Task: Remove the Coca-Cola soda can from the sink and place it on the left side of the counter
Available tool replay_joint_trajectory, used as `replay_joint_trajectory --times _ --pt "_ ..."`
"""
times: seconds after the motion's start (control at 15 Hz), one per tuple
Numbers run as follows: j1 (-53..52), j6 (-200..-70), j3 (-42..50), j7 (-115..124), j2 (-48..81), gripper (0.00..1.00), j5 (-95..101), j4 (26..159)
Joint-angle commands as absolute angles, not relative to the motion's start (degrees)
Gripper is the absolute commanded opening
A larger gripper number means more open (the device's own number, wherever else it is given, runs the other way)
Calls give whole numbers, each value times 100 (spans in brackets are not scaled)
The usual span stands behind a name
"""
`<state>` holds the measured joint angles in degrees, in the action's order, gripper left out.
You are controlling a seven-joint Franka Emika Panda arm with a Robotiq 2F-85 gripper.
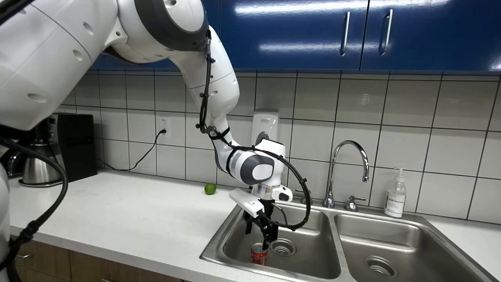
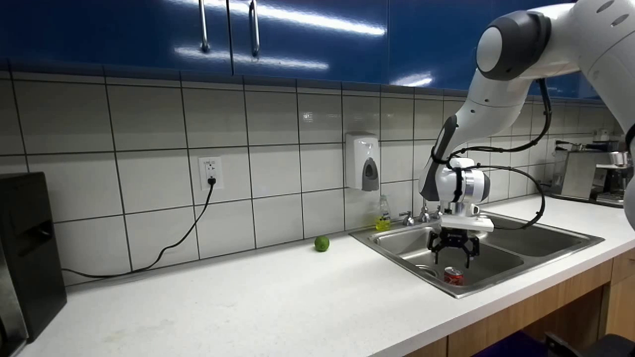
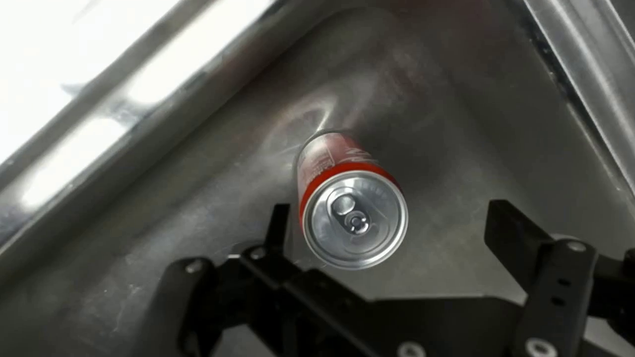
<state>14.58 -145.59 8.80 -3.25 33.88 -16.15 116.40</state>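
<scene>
The red Coca-Cola can stands upright in a basin of the steel sink; it shows in both exterior views. In the wrist view the can's silvery top faces the camera. My gripper points down over that basin, fingers spread, and is also seen in an exterior view. In the wrist view the gripper is open and empty. The can's top appears between the fingers, close to the left finger, with a wider gap to the right one. The pale counter runs beside the sink.
A green lime sits on the counter near the wall. The chrome faucet and a white pump bottle stand behind the sink. A yellow soap bottle and a wall dispenser are near the sink's back corner. A black appliance stands on the counter.
</scene>
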Motion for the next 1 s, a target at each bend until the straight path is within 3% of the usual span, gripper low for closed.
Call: replay_joint_trajectory --times 0.0,0.93 --pt "1610 -14168 802 -352 3584 100 -1370 11308" --pt "1688 -13556 743 -416 4076 100 -1210 10728"
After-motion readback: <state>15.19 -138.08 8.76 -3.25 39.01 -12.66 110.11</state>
